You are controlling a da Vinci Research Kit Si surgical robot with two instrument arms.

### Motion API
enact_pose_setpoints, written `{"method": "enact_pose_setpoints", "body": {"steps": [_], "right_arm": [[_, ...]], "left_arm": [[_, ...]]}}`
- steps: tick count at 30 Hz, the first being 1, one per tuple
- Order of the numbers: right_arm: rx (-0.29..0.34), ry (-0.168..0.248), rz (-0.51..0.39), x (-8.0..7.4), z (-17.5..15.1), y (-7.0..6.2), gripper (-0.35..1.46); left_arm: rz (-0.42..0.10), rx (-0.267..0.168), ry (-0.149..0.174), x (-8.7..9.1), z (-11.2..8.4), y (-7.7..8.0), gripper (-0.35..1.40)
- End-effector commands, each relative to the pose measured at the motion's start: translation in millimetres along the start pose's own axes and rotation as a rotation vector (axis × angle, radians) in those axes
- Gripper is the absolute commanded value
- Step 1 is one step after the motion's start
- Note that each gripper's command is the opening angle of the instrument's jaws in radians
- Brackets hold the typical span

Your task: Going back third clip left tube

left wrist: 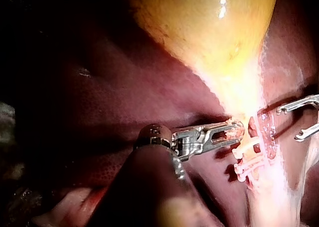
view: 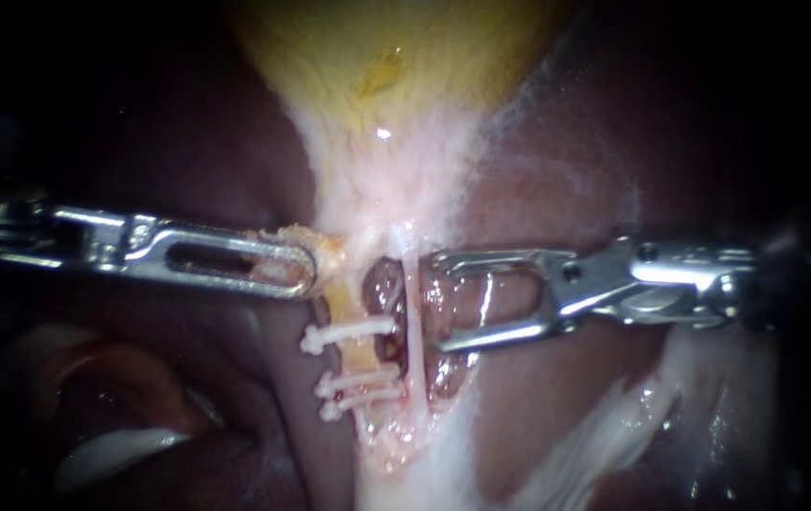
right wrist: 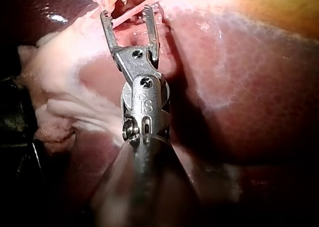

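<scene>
Spread, empty jaws: the right instrument (view: 441, 301) beside the right tube.
Three clips (view: 353, 331) cross the left tube; the left instrument (view: 296, 270) pinches fatty tissue (view: 325, 248) below the gallbladder (view: 396, 57).

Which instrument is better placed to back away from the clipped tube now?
Right. My right instrument stands open and empty near the three clips, free to withdraw; my left instrument grips tissue below the gallbladder.

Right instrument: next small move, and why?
Probably draw the right instrument straight back along its shaft, away from the tubes. Three clips already sit across the left tube. The right instrument is open and empty, with its tips close beside the thin right tube. The left instrument grips tissue at the base of the gallbladder; leave it.
</scene>
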Motion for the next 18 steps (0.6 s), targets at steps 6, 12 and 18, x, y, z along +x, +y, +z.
{"method": "enact_pose_setpoints", "body": {"steps": [6,12,18], "right_arm": [[-0.012,0.0,-0.003,1.2,-2.8,-0.1,0.5],[-0.007,0.001,-0.006,1.6,-3.7,-0.3,0.5],[-0.006,0.001,-0.006,1.7,-3.7,-0.6,0.5]], "left_arm": [[0.0,-0.002,-0.002,0.0,0.0,0.0,-0.35],[0.001,-0.003,-0.003,-0.2,0.6,0.6,-0.35],[0.006,-0.008,-0.008,-0.3,2.2,2.2,-0.35]]}}
